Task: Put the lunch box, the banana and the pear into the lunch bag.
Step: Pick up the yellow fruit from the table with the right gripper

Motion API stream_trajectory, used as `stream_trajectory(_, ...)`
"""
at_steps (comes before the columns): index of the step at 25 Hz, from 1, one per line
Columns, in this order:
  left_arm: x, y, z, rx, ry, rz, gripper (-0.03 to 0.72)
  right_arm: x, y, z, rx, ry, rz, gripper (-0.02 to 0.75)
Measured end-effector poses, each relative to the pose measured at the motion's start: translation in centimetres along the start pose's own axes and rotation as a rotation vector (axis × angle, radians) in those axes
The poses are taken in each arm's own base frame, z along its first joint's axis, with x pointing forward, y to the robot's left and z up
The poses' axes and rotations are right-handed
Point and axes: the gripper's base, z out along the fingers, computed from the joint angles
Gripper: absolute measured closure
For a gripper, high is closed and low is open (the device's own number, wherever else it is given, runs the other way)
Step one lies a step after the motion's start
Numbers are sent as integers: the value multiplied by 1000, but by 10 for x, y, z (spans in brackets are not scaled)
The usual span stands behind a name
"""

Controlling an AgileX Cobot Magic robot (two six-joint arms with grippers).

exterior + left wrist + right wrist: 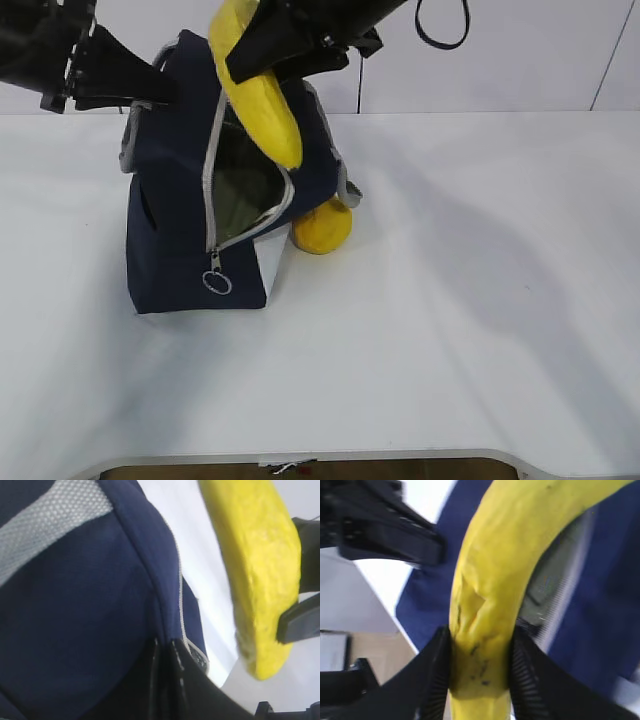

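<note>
Zipper ring pull point(217, 283) hanging low on lunch bag point(170, 230), mouth unzipped
Right gripper point(480, 672) clamped on banana point(262, 100) at 12 o'clock, tip over opening; left gripper point(165, 88) pinched shut on bag's top edge at 10 o'clock; pear point(320, 229) on table point(480, 300), touching bag at 3 o'clock

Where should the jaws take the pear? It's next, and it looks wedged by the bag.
Take the pear across its rounded body, coming from above on its open right side. It lies on the table against the lunch bag, so the left side is blocked.
</note>
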Motion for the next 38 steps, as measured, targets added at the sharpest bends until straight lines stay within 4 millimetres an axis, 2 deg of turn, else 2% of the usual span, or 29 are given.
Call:
stream_trajectory(7, 0, -1, 0, 14, 0, -5, 687, 4, -20, 29, -72, 23, -12, 458)
stream_trajectory(16, -2, -13, -7, 25, -21, 14, 687, 12, -42, 48, -29, 81, -2, 458)
stream_trajectory(31, -3, -16, -8, 36, -27, 15, 687, 1, -35, 58, -20, -36, -8, 458)
stream_trajectory(38, -3, -17, -8, 45, -26, 12, 687, 3, -47, 70, 0, -44, 8, 458)
